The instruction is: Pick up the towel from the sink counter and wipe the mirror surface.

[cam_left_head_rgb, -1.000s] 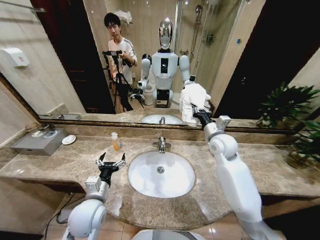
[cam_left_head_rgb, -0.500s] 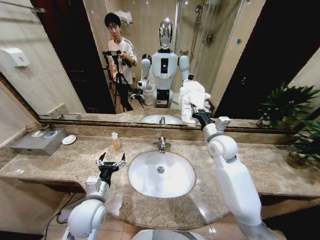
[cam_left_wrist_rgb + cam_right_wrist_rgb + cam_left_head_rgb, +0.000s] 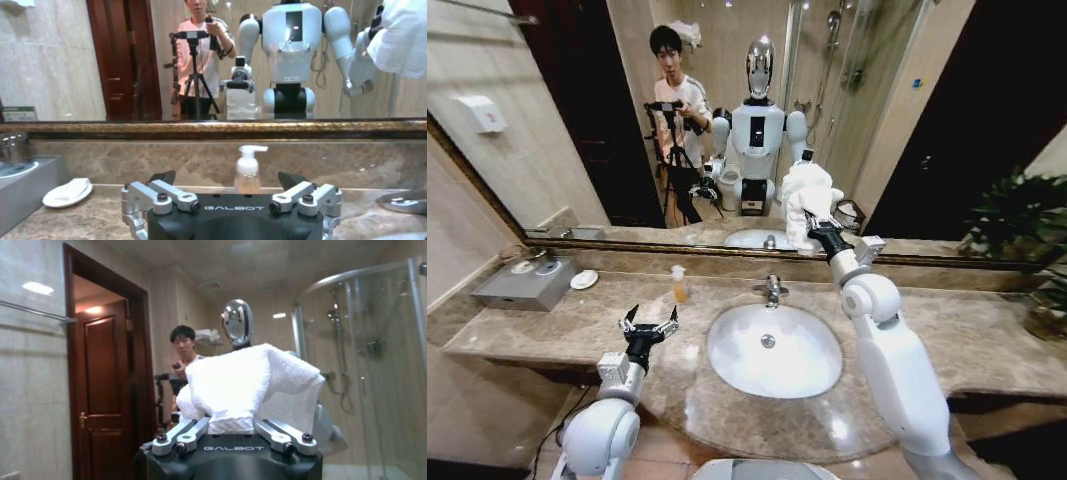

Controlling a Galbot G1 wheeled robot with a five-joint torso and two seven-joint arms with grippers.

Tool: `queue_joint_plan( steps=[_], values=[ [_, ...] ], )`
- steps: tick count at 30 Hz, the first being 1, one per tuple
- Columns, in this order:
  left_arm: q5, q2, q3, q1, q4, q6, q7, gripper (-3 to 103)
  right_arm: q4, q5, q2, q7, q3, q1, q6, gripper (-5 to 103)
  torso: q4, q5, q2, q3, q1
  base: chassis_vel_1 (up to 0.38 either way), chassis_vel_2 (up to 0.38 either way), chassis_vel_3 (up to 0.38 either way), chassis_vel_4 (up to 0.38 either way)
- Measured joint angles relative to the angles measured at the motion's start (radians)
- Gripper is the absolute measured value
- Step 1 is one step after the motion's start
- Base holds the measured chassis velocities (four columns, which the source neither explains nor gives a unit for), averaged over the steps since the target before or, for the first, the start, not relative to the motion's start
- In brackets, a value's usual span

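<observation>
**Already at the glass: towel gripped and raised to the mirror**

Clamped between the closed jaws of the right gripper (image 3: 231,436) is the small white terry-cloth towel (image 3: 248,385), caught at its bunched lower end so the rest billows up and folds over in a loose lump. It looks light, soft and limp; a pinch on the gathered folds, as now, seems the sound place to hold it, since a single edge would likely let it flop or slide free. In the head view the towel (image 3: 805,198) is held up against, or just off, the large rectangular bronze-framed mirror surface (image 3: 577,120); whether cloth touches glass I cannot quite tell.

The left gripper (image 3: 649,327) hangs low over the beige-brown marbled sink counter (image 3: 547,330), its jaws spread wide and empty.

Outward on the counter, the oval white basin (image 3: 774,350) under the chrome faucet (image 3: 773,290) appears dry and empty. A small clear pump bottle (image 3: 247,172) near the mirror's foot holds an amber liquid, roughly half full. A small white soap dish (image 3: 67,191) sits beside a grey metal tray (image 3: 527,283); what lies on them is unclear.
</observation>
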Motion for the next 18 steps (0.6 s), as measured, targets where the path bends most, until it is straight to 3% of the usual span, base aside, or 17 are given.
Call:
queue_joint_plan(
  steps=[9,18],
  values=[
    [0.000,0.000,0.000,0.000,0.000,0.000,0.000,100,-0.012,0.025,0.007,0.041,-0.060,0.094,-0.006,12,-0.0008,0.0011,0.000,0.000,0.000,0.002,0.002,-0.007,-0.002],
    [0.000,0.000,0.000,0.000,0.000,0.000,0.000,100,-0.118,0.163,-0.005,0.127,-0.126,0.439,-0.069,12,0.0000,0.0005,0.000,0.000,0.000,-0.010,-0.013,0.008,0.003]
  ],
)
